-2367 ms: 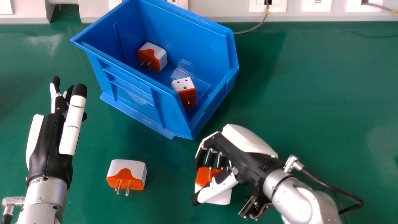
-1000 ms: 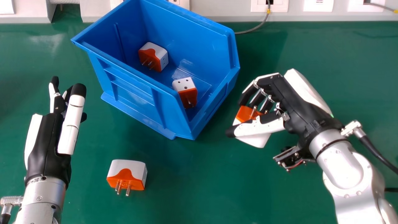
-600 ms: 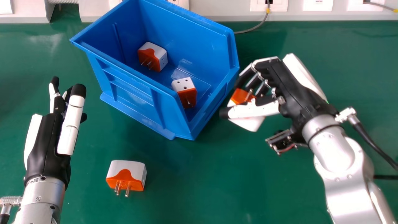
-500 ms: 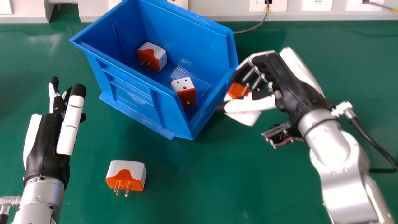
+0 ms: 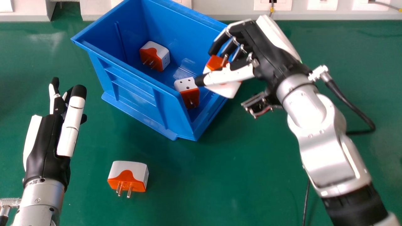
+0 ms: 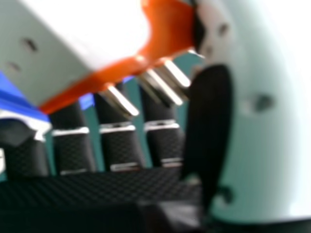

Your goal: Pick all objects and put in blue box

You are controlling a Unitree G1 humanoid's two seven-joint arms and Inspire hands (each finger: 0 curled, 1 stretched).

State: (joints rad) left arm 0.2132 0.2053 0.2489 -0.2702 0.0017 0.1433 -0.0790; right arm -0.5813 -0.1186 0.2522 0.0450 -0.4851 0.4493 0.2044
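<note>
The big blue box (image 5: 135, 94) had two plugs in it, both white and orange. One plug (image 5: 154, 56) sat farther back, and the other plug (image 5: 187, 94) sat near the low front end. The box was smooth and shiny, with slanty sides and ridges on the outside.

The right hand (image 5: 267, 53) had its fingers and thumb bent around a third plug (image 5: 223, 90) – it was up by the box's right edge, and I could not tell how high. That plug was chunky like a block (with round little holes in it), and its metal pins (image 6: 167, 87) were straight and shiny. The black finger parts (image 6: 119, 145) had a tiny bumpy pattern.

A fourth plug (image 5: 127, 175) lay on the smooth green table (image 5: 220, 175), pins facing the robot. The left hand (image 5: 47, 147) was at the left, its fingers straight – holding nothing.
</note>
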